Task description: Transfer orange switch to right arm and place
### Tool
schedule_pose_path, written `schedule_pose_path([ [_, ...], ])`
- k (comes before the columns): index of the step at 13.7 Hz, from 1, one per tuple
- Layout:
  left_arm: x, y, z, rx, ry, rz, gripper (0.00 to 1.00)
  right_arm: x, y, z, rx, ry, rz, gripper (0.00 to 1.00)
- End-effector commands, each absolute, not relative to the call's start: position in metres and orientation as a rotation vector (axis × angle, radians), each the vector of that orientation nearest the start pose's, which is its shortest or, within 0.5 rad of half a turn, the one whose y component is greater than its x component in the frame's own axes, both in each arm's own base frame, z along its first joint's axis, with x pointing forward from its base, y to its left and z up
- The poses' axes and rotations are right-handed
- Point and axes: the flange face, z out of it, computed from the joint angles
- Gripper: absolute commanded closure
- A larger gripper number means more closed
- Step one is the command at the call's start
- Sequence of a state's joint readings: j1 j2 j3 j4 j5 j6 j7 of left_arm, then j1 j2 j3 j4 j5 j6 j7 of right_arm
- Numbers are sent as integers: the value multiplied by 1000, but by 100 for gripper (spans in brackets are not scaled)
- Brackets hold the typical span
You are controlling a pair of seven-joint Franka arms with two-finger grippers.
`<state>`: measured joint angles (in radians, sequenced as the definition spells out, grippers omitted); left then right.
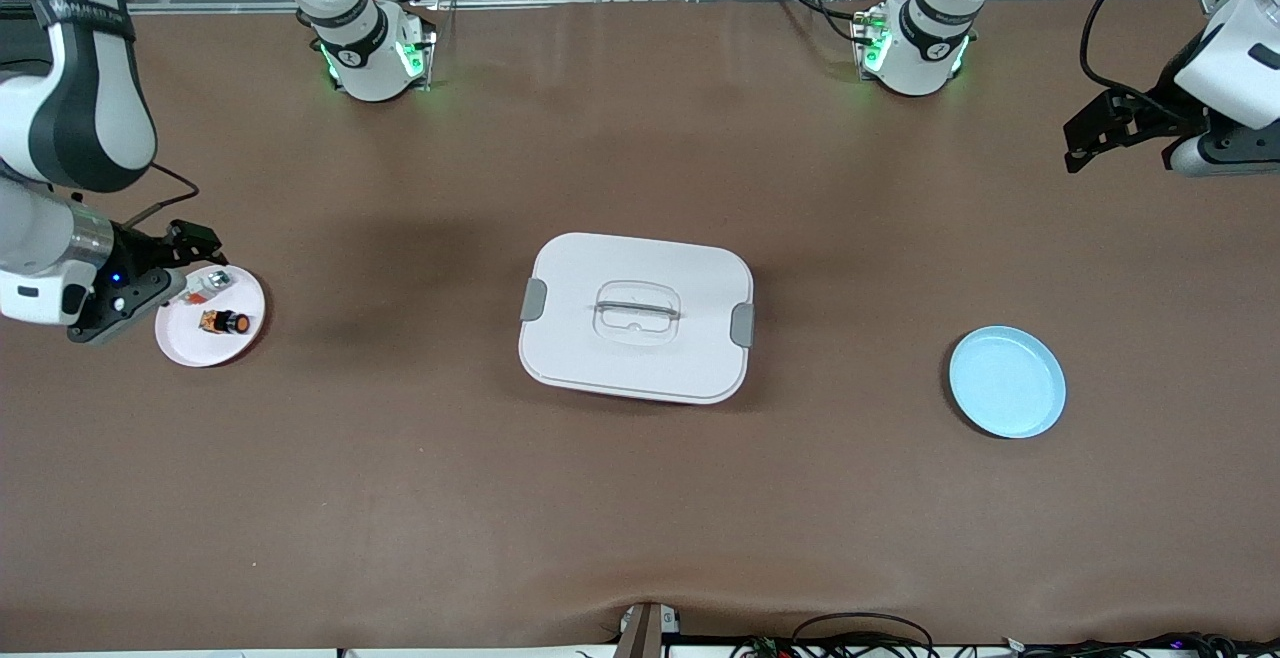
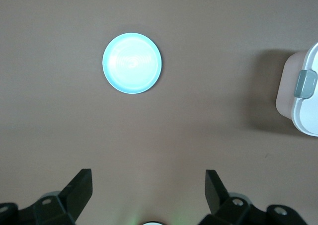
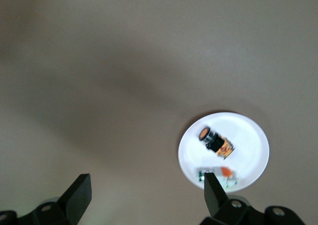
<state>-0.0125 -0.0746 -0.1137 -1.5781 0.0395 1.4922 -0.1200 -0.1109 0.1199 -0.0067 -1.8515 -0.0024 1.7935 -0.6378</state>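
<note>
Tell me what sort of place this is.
Probably a robotics lab bench: two bolted-down arms with the left gripper and right gripper open over a brown table, staged props like the orange switch, and loose cabling.

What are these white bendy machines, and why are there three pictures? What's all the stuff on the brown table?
They are two robot arms with pinching hands called grippers. One picture looks down from high up; the others come from cameras on each wrist. The right gripper hangs open over a white plate holding the orange switch and a small white-and-silver part. The left gripper hangs open over bare table, waiting. A white lidded box sits mid-table, beside an empty blue plate. Nothing is held.
</note>
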Motion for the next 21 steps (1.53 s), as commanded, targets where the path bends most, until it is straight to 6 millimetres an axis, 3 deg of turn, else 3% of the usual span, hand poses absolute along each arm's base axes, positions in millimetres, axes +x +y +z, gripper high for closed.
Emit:
schedule_pose_path([
  [1, 513, -64, 660, -3108, 18, 14, 0, 575, -49, 482, -3052, -535, 314, 0],
  [4, 513, -64, 659, -3107, 18, 19, 0, 576, -27, 518, -3114, -310, 275, 0],
  [7, 512, -66, 661, -3107, 22, 11, 0, 586, -28, 565, -3134, -223, 169, 0],
  [10, 512, -66, 661, -3107, 25, 11, 0, 588, -40, 592, -3141, -177, 84, 0],
  [16, 504, -66, 665, -3103, 36, 13, 0, 580, -30, 599, -3150, 32, 131, 0],
  [21, 497, -65, 669, -3103, 35, 14, 0, 549, -34, 628, -3105, 74, 182, 0],
])
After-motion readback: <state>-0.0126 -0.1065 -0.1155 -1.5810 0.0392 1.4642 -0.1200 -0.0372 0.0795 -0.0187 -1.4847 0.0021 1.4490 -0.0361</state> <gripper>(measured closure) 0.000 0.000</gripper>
